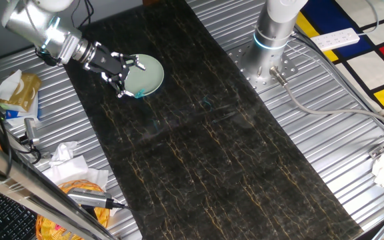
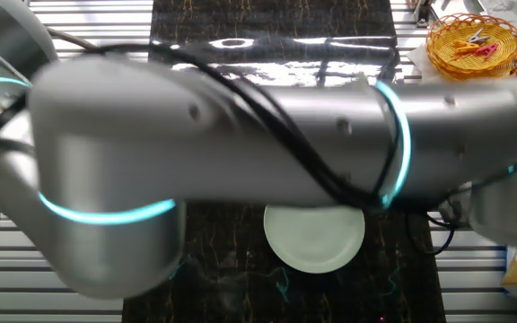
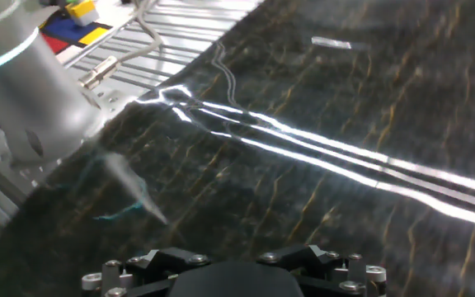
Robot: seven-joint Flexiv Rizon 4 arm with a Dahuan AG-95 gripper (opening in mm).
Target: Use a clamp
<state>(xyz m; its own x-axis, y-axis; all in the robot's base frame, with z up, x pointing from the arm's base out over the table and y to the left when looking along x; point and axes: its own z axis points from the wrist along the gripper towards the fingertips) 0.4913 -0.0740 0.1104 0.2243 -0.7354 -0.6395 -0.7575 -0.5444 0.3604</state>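
Note:
The pale green plate lies on the dark marbled mat at the back left. It also shows in the other fixed view, below the arm. A tiny teal clamp sits at the plate's near rim. My gripper hangs over the plate's left side, and its black fingers look spread apart with nothing between them. The lower fingertip is just left of the clamp. In the hand view only the gripper's body shows. The fingers, plate and clamp are out of that view.
My arm's base stands at the back right of the mat, with cables on the ribbed table. Paper clutter and an orange basket lie off the mat's left side. The arm blocks most of the other fixed view.

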